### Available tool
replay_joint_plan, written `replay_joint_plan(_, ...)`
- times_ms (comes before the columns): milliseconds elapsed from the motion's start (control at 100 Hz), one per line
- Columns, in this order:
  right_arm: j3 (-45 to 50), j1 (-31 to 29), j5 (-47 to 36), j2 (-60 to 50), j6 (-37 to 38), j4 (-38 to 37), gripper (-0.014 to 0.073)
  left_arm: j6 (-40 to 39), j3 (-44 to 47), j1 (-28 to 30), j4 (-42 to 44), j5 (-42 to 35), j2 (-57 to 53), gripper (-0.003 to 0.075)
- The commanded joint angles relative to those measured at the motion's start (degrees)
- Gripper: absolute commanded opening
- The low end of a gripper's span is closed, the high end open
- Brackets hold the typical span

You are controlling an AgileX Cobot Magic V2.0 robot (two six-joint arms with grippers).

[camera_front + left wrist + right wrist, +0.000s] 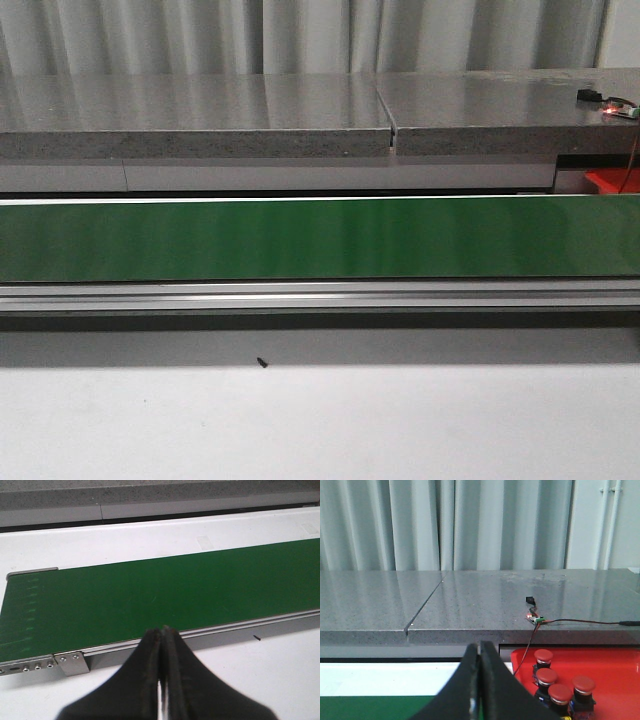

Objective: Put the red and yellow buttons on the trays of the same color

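Red buttons [560,682]: four, upright, clustered on red tray [615,672] below grey ledge [470,610], past right end of green conveyor belt [320,238]. Belt bare; no yellow button or yellow tray visible. Right gripper [480,680] nearer, buttons just beyond and to its side; jaws pressed together, empty. Left gripper [162,670] at belt's left end, jaws likewise closed, empty. Judgement: waiting for next button.
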Motion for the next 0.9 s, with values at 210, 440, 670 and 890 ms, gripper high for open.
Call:
replay_joint_plan(210, 4.1, -0.4, -5.0, -2.3, 12.5, -13.6, -0.0067, -0.5, -1.4, -0.3, -1.5, -3.6, 0.1, -0.0020)
replay_joint_plan(440, 12.7, -0.7, -8.3, -9.7, 20.8, -20.6, -0.0067, -0.5, -1.4, -0.3, -1.5, -3.6, 0.1, -0.0020)
replay_joint_plan(670, 17.7, -0.7, -4.4, -18.9, 20.8, -20.8, -0.0067, -0.5, -1.4, -0.3, -1.5, -3.7, 0.1, -0.0020)
replay_joint_plan(890, 17.7, -0.7, -4.1, -18.9, 20.8, -20.7, -0.0067, -0.5, -1.4, -0.3, -1.5, -3.7, 0.2, -0.0020)
